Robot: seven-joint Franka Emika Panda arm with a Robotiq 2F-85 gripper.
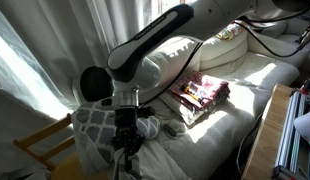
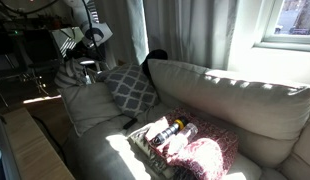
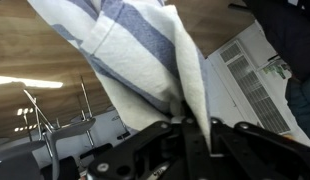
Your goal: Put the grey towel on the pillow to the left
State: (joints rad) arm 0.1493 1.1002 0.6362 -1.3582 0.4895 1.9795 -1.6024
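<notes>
One small limp grey towel of soft woven cloth, with broad grey-blue bands between paler ones, was pinched in the single black metal claw. The two fingers were clamped on a gathered fold of it. From there the cloth fanned out in loose creases toward the top of the wrist view, clear of any surface. One white, smooth-shelled robot arm with rounded joints reached down in an exterior view to the end of the one cream upholstered sofa, and carried the claw and towel there. One square pillow with a grey-and-white lattice pattern leaned against the sofa's back at that same end; whether the towel touched it could not be told. Farther along the seat lay one folded piece of red-patterned fabric, rumpled and well apart from the claw. One plain wooden chair stood beside the sofa's end. Pale pleated curtains hung behind.
</notes>
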